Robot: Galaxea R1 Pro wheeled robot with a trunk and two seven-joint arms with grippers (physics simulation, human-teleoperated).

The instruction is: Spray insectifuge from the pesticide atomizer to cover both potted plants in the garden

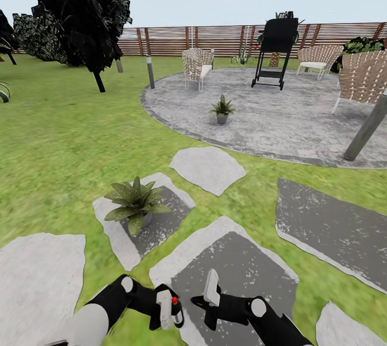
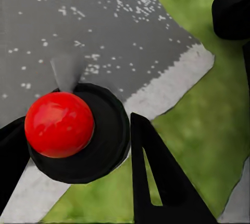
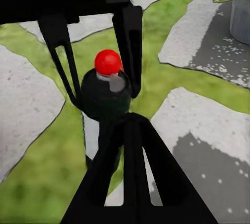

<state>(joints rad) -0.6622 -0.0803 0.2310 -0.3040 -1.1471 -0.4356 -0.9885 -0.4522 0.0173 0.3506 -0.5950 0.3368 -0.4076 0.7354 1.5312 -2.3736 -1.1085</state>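
Green lawn and grey stepping stones (image 1: 207,168) lie ahead as the robot stands with the pesticide atomizer (image 1: 167,308) already in its left gripper (image 1: 171,311), fingers (image 2: 156,177) pinching the bottle on either side. From the left wrist camera its red part (image 2: 59,124) sits on a dark round cap between the black fingers, above a stone slab. The right gripper (image 1: 207,298) hangs just beside the bottle, its pale housing upright; whether its black fingers are spread or pressed together cannot be told.

The nearer potted plant (image 1: 134,204) rests on a stepping stone, ahead and to the left of the grippers. The second potted plant (image 1: 222,109) stands well beyond, on the round paved patch (image 1: 301,125).

Spraying looks not yet begun. Judged from here, the step calls for bringing the nozzle over the near rosette, pointing it down at the leaves and sweeping so every leaf is wetted, with the grip kept firm, before heading for the far pot.

Little blocks the way to the near plant. Around the paved patch stand woven chairs (image 1: 198,66), a black grill (image 1: 275,50) and a slanted grey post (image 1: 368,128), near the route to the second pot. A wooden fence (image 1: 172,40) closes the background.
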